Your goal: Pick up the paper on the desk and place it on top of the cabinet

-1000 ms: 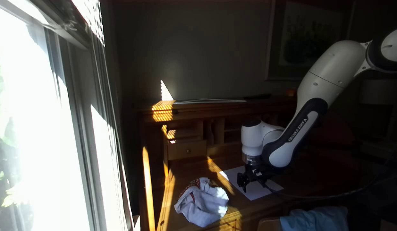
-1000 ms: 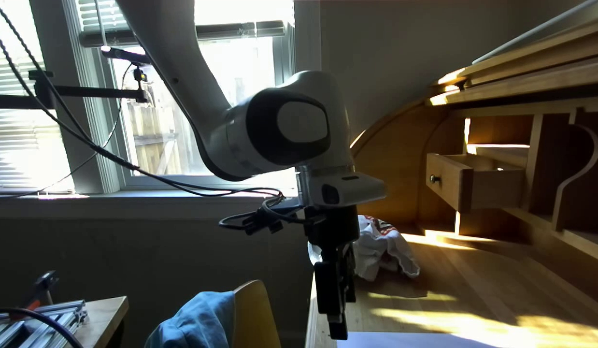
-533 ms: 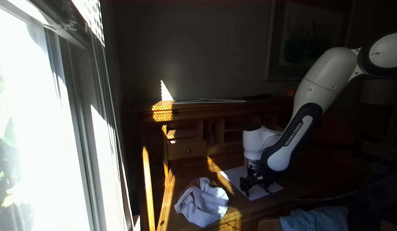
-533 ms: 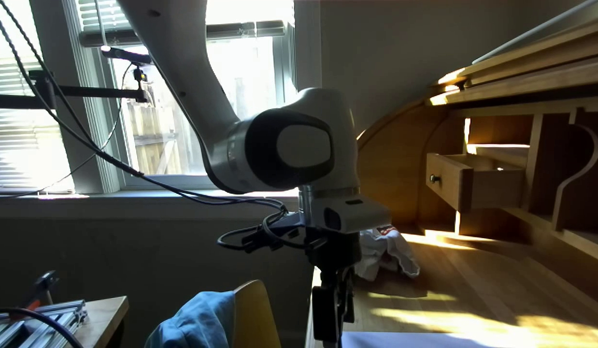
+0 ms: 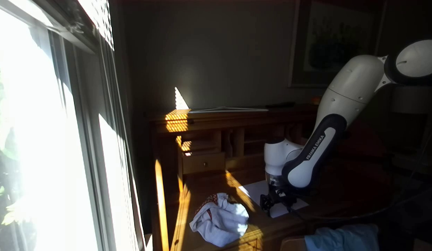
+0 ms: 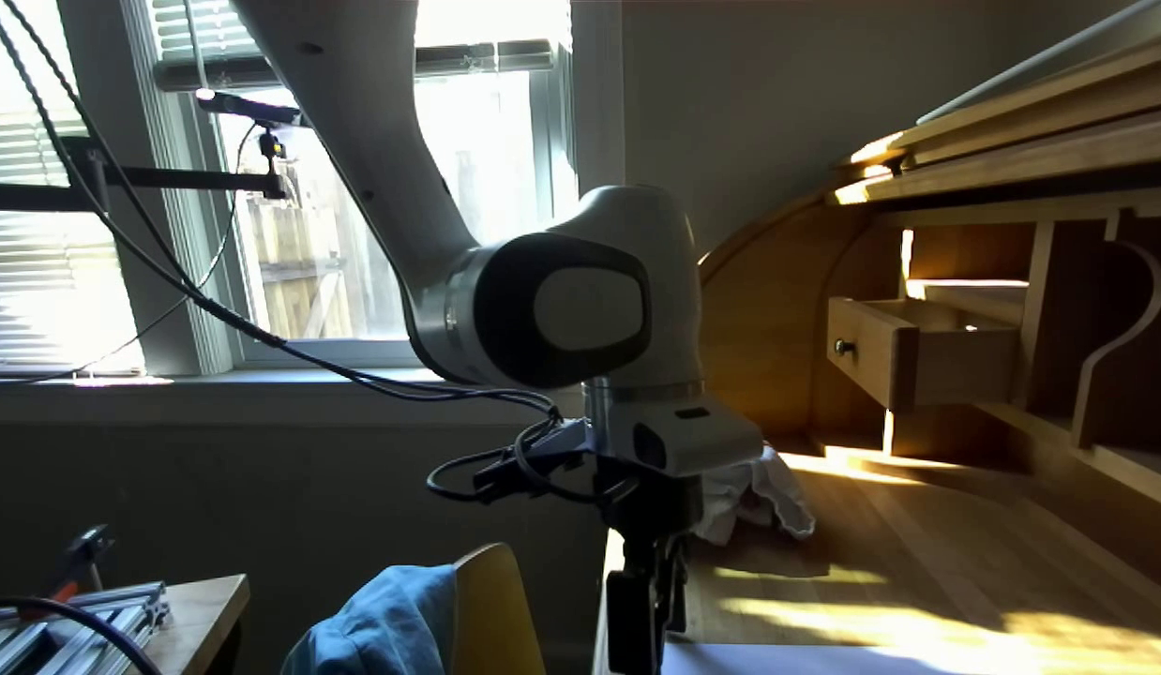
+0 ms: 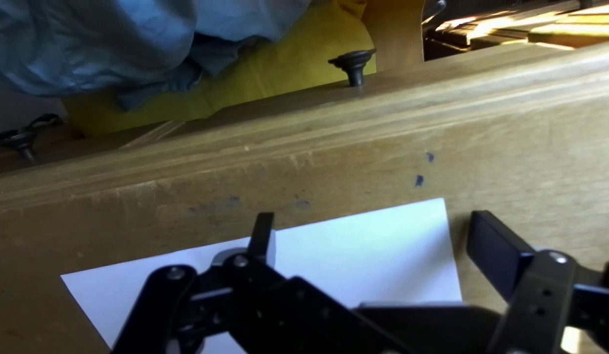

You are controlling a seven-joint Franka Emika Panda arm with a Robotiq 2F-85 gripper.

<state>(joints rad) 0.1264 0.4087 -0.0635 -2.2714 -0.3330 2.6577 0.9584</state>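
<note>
The white paper [image 7: 363, 255] lies flat on the wooden desk [image 7: 531, 142]; it also shows in both exterior views [image 5: 253, 191] [image 6: 796, 660]. My gripper [image 7: 373, 228] is open in the wrist view. One finger is over the paper and the other is just outside its short edge, close to the desk. No paper is gripped. In both exterior views the gripper [image 5: 266, 206] [image 6: 648, 614] points down low over the desk; in an exterior view its tips reach the picture's bottom edge. The cabinet top [image 5: 216, 118] [image 6: 1021, 150] is at the desk's back.
A crumpled white towel [image 5: 221, 221] [image 6: 745, 497] lies on the desk beside the arm. A chair with a blue cloth [image 6: 384, 619] [image 7: 112, 44] stands at the desk's front edge. A small drawer [image 6: 866, 356] is pulled out. A thin white object [image 5: 233, 109] lies on the cabinet.
The arm has lowered, bringing the gripper down closer to the paper and desk. The paper and towel have not moved.
</note>
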